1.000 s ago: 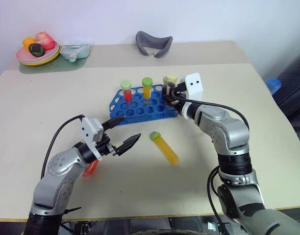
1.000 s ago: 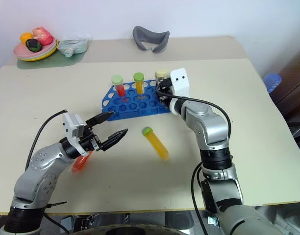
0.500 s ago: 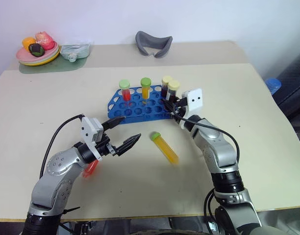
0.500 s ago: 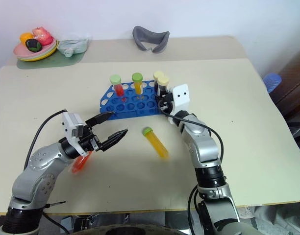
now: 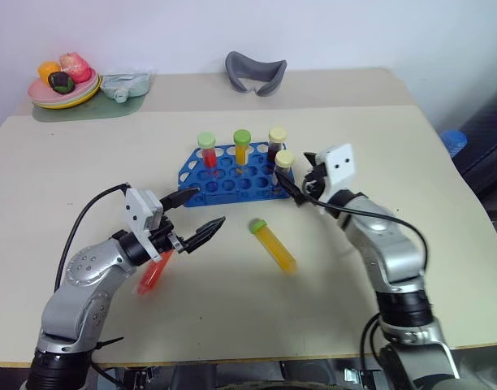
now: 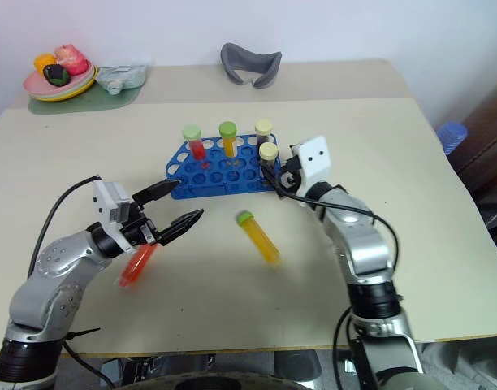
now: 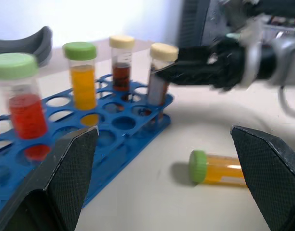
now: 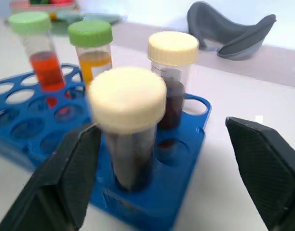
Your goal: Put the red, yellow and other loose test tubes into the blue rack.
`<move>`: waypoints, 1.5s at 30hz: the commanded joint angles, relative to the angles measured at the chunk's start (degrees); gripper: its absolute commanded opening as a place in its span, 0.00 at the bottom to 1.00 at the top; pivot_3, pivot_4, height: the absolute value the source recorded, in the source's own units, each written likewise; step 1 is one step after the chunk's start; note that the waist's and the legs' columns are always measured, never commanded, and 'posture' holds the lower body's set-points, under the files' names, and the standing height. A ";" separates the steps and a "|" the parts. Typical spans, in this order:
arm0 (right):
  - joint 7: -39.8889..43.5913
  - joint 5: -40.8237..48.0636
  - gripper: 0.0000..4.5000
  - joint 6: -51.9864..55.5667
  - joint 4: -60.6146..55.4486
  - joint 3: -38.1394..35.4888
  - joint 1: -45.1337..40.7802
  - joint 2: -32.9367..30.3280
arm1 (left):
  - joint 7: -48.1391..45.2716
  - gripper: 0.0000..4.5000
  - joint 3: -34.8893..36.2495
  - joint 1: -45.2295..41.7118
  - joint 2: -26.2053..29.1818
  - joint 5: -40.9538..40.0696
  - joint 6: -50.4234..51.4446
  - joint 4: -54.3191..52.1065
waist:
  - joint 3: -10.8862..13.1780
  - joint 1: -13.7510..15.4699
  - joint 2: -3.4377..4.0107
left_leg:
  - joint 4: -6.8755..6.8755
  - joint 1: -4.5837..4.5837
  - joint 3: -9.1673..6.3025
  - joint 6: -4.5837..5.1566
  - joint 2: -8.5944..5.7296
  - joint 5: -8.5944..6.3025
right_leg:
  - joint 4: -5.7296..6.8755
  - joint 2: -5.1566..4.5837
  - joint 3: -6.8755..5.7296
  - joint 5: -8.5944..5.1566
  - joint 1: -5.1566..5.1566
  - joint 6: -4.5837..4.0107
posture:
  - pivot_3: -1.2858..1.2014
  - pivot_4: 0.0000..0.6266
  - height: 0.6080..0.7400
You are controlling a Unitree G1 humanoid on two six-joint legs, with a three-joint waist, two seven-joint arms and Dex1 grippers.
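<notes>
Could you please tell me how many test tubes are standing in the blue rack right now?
4: red tube, orange tube, rear cream-capped dark tube, front cream-capped dark tube at the rack's right end.

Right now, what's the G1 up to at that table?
It is loading test tubes into the blue rack. Four tubes stand in it. The right gripper is open beside the cream-capped dark tube at the rack's near right corner. The left gripper hangs open, holding nothing. A yellow tube and a red tube lie loose on the table.
</notes>
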 commanded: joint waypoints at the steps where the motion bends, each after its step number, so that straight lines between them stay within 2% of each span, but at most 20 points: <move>1: 3.29 7.97 0.94 14.37 -11.26 -4.81 0.62 -5.93 | -1.16 1.00 3.63 -0.08 1.85 -0.46 -0.84 1.07 | 0.01 0.08 0.02 | -0.01 -0.01 0.00 0.00 0.00 0.00 | -0.01 0.00 0.00 0.00 0.00 0.00 | 0.52 0.24 1.00; 5: 7.94 20.89 0.94 34.62 -25.36 -6.50 -1.44 -16.13 | -3.12 1.00 5.86 -1.18 4.97 -0.35 -0.79 4.10 | 0.06 -0.05 0.08 | -0.01 -0.01 -0.01 0.01 0.00 -0.01 | -0.01 0.01 0.00 -0.01 -0.01 -0.01 | 0.52 0.24 1.00; 9: 3.80 23.46 0.94 50.43 -26.94 -3.26 -7.36 -14.05 | -3.58 1.00 5.32 -2.53 5.69 -0.24 -0.28 4.93 | 0.07 -0.16 0.05 | 0.01 0.02 -0.04 0.03 0.02 -0.01 | 0.00 0.07 0.00 -0.01 0.01 -0.04 | 0.52 0.24 1.00; 11: 0.07 23.94 0.94 54.48 -25.00 0.08 -9.26 -11.85 | -3.71 1.00 4.90 -3.04 5.87 -0.08 0.25 4.87 | 0.07 -0.05 0.04 | 0.04 0.00 -0.03 0.03 0.01 -0.01 | -0.02 0.05 0.00 -0.01 0.00 -0.04 | 0.52 0.24 1.00; 18: -14.08 32.74 0.94 55.22 -18.98 7.96 -10.94 -7.91 | -6.83 1.00 3.88 -1.69 8.08 0.41 0.72 4.37 | 0.07 -0.08 0.03 | -0.01 -0.30 -0.04 0.02 0.01 -0.01 | -0.04 0.02 0.00 -0.02 -0.27 -0.03 | 0.52 0.24 1.00; 23: -25.90 43.35 0.94 55.22 -15.40 10.22 -12.51 -10.34 | -6.43 1.00 3.86 0.14 7.55 0.21 0.70 2.76 | 0.07 -0.13 0.04 | 0.02 -0.33 -0.04 0.02 0.01 -0.01 | -0.02 0.02 -0.01 -0.02 -0.29 -0.03 | 0.52 0.24 1.00; 31: -49.49 63.77 0.94 55.22 -6.07 12.32 -15.08 -13.09 | -6.20 1.00 3.68 1.87 6.56 0.32 -0.05 2.27 | 0.07 -0.14 0.03 | 0.04 -0.39 -0.04 0.02 0.01 -0.01 | -0.02 0.01 -0.01 -0.01 -0.33 -0.03 | 0.52 0.24 1.00; 36: -63.20 71.08 0.94 55.22 -1.06 12.88 -14.85 -14.15 | -6.37 1.00 3.32 1.38 5.98 0.55 -0.59 2.78 | 0.07 -0.12 0.01 | 0.06 -0.40 -0.05 0.03 0.01 -0.01 | -0.02 0.02 -0.01 -0.01 -0.33 -0.03 | 0.52 0.24 1.00; 40: -67.02 74.72 0.94 55.12 1.78 13.94 -16.38 -17.53 | -5.95 1.00 2.30 0.51 5.22 0.85 -0.47 2.69 | 0.06 0.22 0.00 | 0.09 -0.42 -0.04 0.03 -0.01 -0.01 | -0.03 -0.01 -0.01 -0.01 -0.30 -0.03 | 0.52 0.24 1.00; 45: -63.33 75.59 0.94 55.22 1.92 18.16 -19.76 -22.84 | -7.38 1.00 1.95 0.11 4.31 1.82 -2.29 5.09 | 0.05 0.23 0.00 | 0.08 -0.45 -0.04 0.03 -0.01 -0.01 | -0.04 0.00 -0.02 -0.02 -0.35 -0.03 | 0.52 0.24 1.00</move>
